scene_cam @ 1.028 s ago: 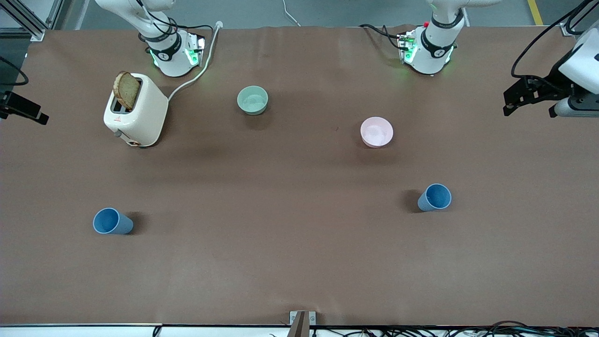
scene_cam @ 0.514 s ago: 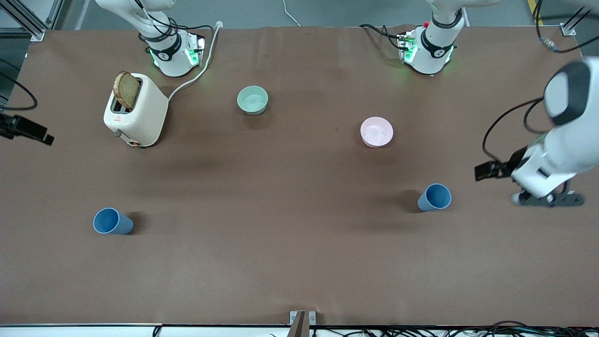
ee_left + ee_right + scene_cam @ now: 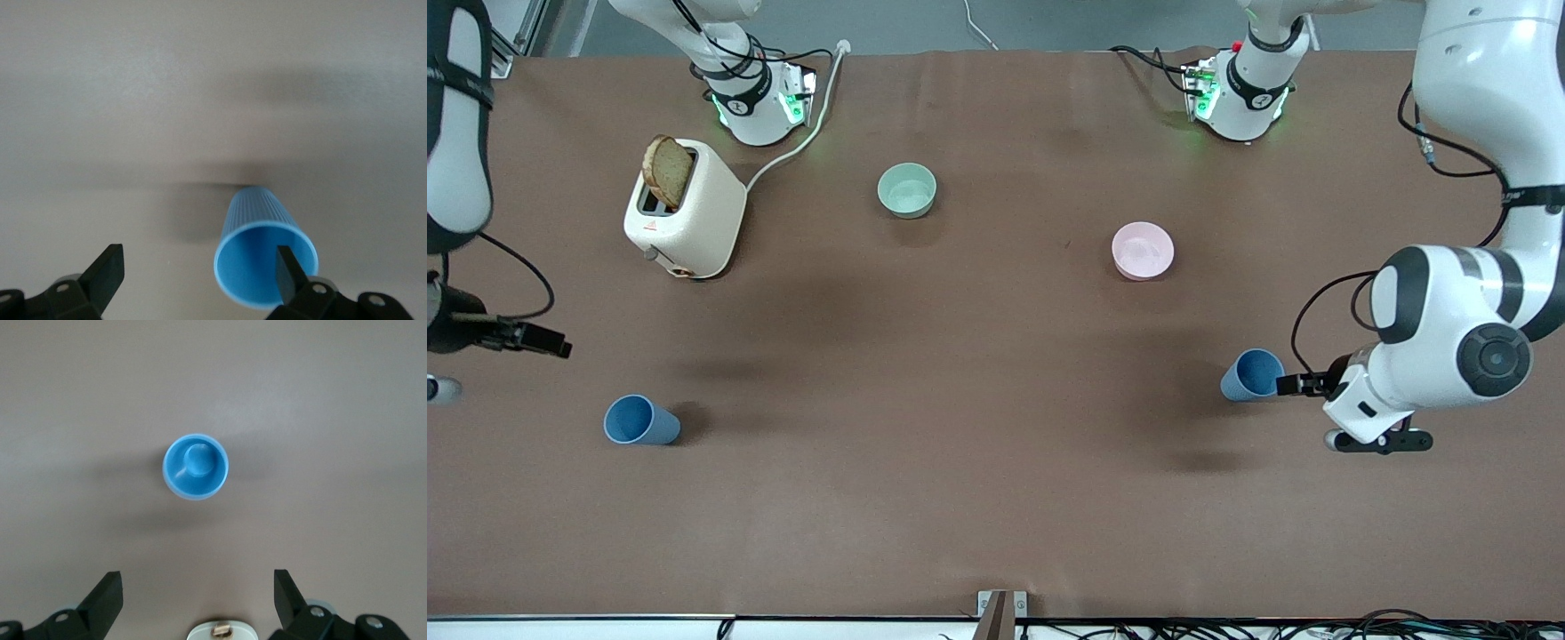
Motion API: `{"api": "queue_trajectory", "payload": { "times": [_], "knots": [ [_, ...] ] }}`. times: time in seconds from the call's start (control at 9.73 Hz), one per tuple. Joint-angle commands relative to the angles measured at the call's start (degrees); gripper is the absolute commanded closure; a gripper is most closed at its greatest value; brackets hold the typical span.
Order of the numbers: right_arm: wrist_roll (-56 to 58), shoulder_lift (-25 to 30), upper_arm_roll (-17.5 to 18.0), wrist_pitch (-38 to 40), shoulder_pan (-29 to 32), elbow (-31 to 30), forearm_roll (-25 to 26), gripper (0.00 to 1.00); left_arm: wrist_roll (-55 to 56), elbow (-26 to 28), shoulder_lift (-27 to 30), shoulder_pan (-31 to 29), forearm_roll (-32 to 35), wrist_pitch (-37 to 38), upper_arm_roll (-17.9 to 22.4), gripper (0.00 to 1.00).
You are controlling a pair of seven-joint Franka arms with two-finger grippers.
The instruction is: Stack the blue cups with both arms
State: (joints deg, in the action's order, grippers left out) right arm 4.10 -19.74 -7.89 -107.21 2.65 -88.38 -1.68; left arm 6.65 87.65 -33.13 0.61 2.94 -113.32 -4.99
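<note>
Two blue cups stand upright nearest the front camera, one (image 3: 640,420) at the right arm's end, the other (image 3: 1253,374) at the left arm's. The left gripper (image 3: 1294,384) hangs above the second, jaws open. The right gripper (image 3: 543,341) hangs over the table near the first cup, jaws open. A pink bowl (image 3: 1143,251), a green bowl (image 3: 907,189) and a toaster (image 3: 685,211) sit farther back.

The left gripper (image 3: 1294,384) hangs over the tabletop (image 3: 978,462), its jaws still above one blue cup (image 3: 1252,375). The right gripper (image 3: 547,343) hovers above the other blue cup (image 3: 640,420), well apart from it.
</note>
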Motion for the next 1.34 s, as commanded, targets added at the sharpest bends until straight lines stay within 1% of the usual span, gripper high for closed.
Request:
{"api": "queue_trajectory", "payload": {
  "times": [0.0, 0.21, 0.31, 0.41, 0.62, 0.82, 0.93, 1.03, 1.13, 1.23],
  "knots": [
    [2.4, -2.5, 0.3, -10.6, 1.1, -6.2, -0.8, 0.0, 0.7, 4.1, -1.7, -0.1, 0.4, -5.0, -0.2, 0.03],
    [2.5, -7.0, 0.5, -16.8, 1.5, -6.5, -0.9, 0.0, 2.0, 8.7, -0.5, 0.0, 0.4, -8.1, -0.5, 0.07],
    [2.5, -8.6, 0.6, -19.8, 1.2, -6.5, -0.9, 0.0, 2.0, 9.8, 0.1, 0.1, 0.4, -8.1, -0.5, 0.09],
    [2.8, -10.2, 0.7, -21.4, 1.2, -6.5, -0.8, 0.0, 2.1, 10.7, 0.9, 0.1, 0.4, -8.1, -0.5, 0.09],
    [3.1, -12.9, 0.7, -23.4, 1.5, -6.5, -0.9, 0.0, 1.9, 10.4, 1.7, -0.1, 0.5, -7.5, -0.5, 0.09],
    [3.2, -14.9, 0.7, -24.4, 1.5, -6.5, -3.4, 0.0, 1.2, 10.4, 3.1, -0.2, 0.5, -6.8, -0.4, 0.09],
    [3.8, -15.5, 0.7, -24.9, 1.6, -6.3, -3.7, 0.05, 1.5, 10.4, 3.4, -0.2, 0.5, -5.3, -0.5, 0.09],
    [5.5, -15.9, 0.7, -25.8, 1.7, -6.2, -3.9, 0.19, 1.9, 10.9, 3.9, 0.0, 0.5, -5.0, -0.5, 0.09],
    [6.2, -16.2, 0.7, -25.9, 1.7, -6.1, -4.7, 0.37, 2.0, 11.9, 3.9, 0.0, 0.5, -5.2, -0.5, 0.11],
    [6.3, -16.6, 0.7, -26.0, 1.9, -5.8, -5.1, 0.49, 2.0, 12.7, 3.9, 0.1, 0.5, -5.5, -0.5, 0.12]
  ]
}}
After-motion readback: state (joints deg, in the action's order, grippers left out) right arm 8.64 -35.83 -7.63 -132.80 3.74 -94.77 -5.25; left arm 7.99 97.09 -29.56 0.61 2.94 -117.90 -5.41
